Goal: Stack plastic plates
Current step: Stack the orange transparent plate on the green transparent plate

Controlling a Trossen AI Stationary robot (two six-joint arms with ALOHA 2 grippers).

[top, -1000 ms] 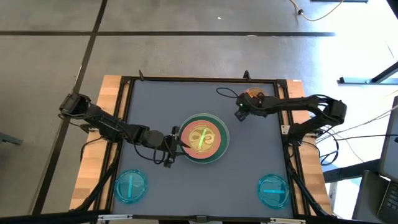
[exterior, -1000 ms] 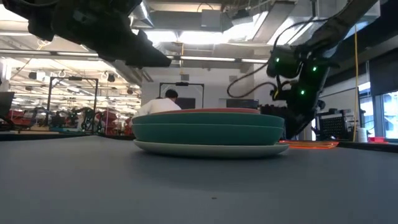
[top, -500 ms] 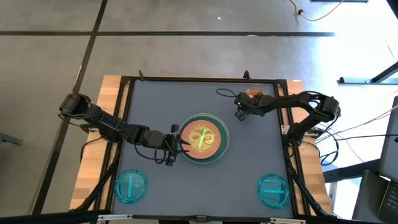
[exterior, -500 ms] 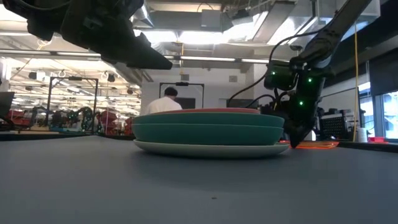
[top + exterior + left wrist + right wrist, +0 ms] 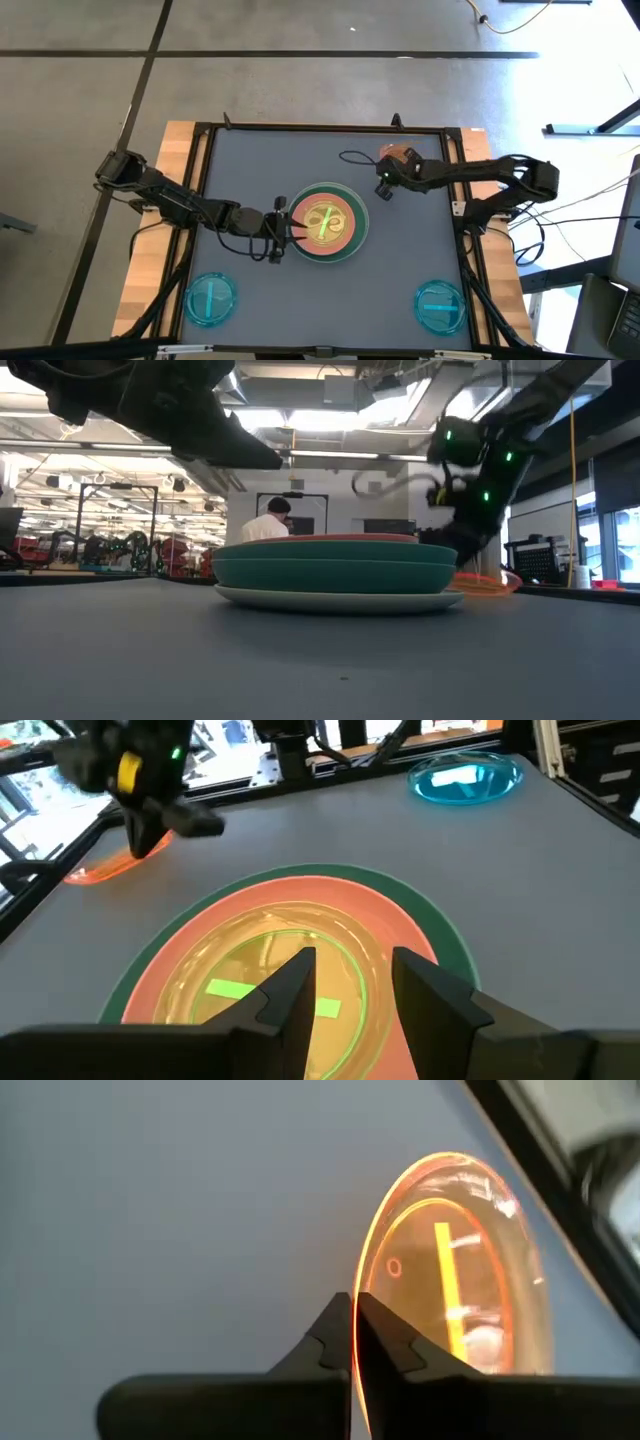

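While stack of plates (image 5: pixel 327 222) sits mid-table, small see-through yellow plate (image 5: pixel 265 982) lies on top, pink under it, green and cream lower. Left gripper (image 5: pixel 284 229) at stack's left edge, fingers apart, holding nothing. Right gripper (image 5: pixel 383 183) near far right corner, pinching rim of orange plate (image 5: pixel 450 1285), plate tilted up. Two cyan striped plates (image 5: pixel 210 298) (image 5: pixel 439 304) rest in near corners. Lots of bare table (image 5: pixel 250 170) around stack. Low view hides stack's top.
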